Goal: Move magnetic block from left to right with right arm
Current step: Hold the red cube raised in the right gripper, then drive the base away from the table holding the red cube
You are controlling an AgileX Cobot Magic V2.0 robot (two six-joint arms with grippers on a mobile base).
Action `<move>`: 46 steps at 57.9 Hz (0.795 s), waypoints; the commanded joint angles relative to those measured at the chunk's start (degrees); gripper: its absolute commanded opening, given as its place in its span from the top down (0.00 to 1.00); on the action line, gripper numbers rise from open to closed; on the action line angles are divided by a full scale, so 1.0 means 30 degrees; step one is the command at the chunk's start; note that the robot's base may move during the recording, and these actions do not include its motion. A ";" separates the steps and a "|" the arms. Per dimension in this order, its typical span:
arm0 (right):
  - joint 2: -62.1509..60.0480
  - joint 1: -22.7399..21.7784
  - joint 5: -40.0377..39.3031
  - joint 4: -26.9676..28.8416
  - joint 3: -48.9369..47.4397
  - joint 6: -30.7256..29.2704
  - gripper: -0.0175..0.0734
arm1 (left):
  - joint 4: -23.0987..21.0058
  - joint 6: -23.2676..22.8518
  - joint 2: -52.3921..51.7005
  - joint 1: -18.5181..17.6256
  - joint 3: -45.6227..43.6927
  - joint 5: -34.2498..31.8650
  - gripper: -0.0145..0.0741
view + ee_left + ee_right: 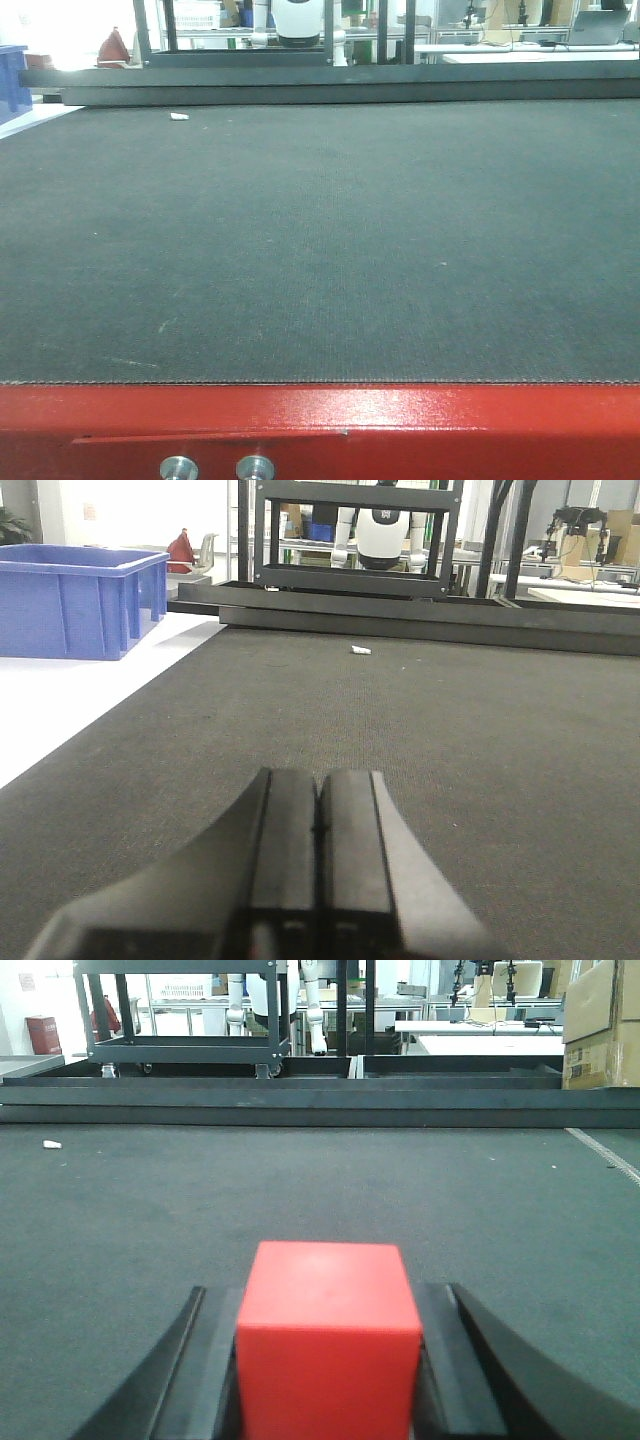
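Observation:
The magnetic block (328, 1335), a plain red cube, fills the lower middle of the right wrist view. My right gripper (328, 1300) is shut on it, one black finger pressed against each side. The block does not show in the front view, and neither gripper appears there. In the left wrist view my left gripper (319, 780) is shut with its two black pads touching and nothing between them, well above the dark mat (450, 740).
A dark mat (320, 240) covers the table, with a red front edge (320, 425). A small white scrap (179, 117) lies far left on it. A blue bin (75, 598) stands off the mat's left side. Black frames and racks (300, 1100) line the far edge.

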 commanded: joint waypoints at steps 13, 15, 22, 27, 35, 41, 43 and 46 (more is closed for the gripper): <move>0.0160 -0.0114 -0.1625 -0.0021 -0.0558 -0.0182 0.40 | -0.0089 0.0045 -0.0216 -0.0128 0.0179 -0.1734 0.98; 0.0160 -0.0114 -0.1625 -0.0021 -0.0558 -0.0182 0.40 | -0.0089 0.0045 -0.0216 -0.0128 0.0179 -0.1734 0.98; 0.0160 -0.0114 -0.1625 -0.0021 -0.0558 -0.0182 0.40 | -0.0089 0.0045 -0.0216 -0.0128 0.0179 -0.1734 0.98; 0.0160 -0.0114 -0.1625 -0.0021 -0.0558 -0.0182 0.40 | -0.0089 0.0045 -0.0216 -0.0128 0.0179 -0.1734 0.98; 0.0160 -0.0114 -0.1625 -0.0021 -0.0558 -0.0182 0.40 | -0.0089 0.0045 -0.0216 -0.0128 0.0179 -0.1734 0.98; 0.0160 -0.0114 -0.1625 -0.0021 -0.0558 -0.0182 0.40 | -0.0089 0.0045 -0.0216 -0.0128 0.0179 -0.1734 0.98; 0.0160 -0.0114 -0.1625 -0.0021 -0.0558 -0.0182 0.40 | -0.0089 0.0045 -0.0216 -0.0128 0.0179 -0.1734 0.98; 0.0160 -0.0114 -0.1625 -0.0021 -0.0558 -0.0182 0.40 | -0.0089 0.0045 -0.0216 -0.0128 0.0179 -0.1734 0.98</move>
